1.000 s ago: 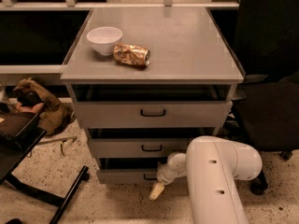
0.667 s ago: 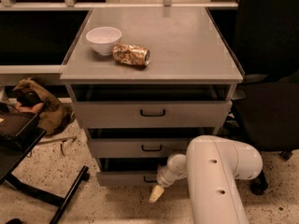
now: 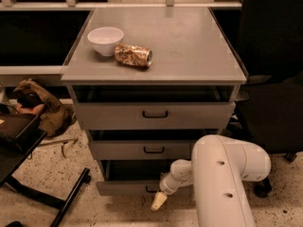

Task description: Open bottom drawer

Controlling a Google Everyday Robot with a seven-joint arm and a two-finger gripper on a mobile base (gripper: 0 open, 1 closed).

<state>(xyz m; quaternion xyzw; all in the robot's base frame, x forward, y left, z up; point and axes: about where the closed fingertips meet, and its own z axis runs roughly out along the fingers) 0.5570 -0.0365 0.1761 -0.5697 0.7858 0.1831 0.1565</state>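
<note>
Bottom drawer (image 3: 124,188): lowest of three grey fronts, lower centre of frame, dark gap above it. White arm (image 3: 222,183) comes up from bottom right, elbow bulky, forearm bends left and narrows to wrist. Gripper (image 3: 158,200) sits low, just beside drawer's small dark handle (image 3: 150,189), cream tip angled down-left toward floor. Open or closed: cannot tell. Cabinet top (image 3: 189,46), upper left: white bowl (image 3: 105,40), can (image 3: 134,55) on its side beside it.

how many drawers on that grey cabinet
3, stacked in the cabinet: top drawer highest, middle drawer below it, bottom drawer lowest, near the floor. The tool is by the bottom drawer's handle.
</note>
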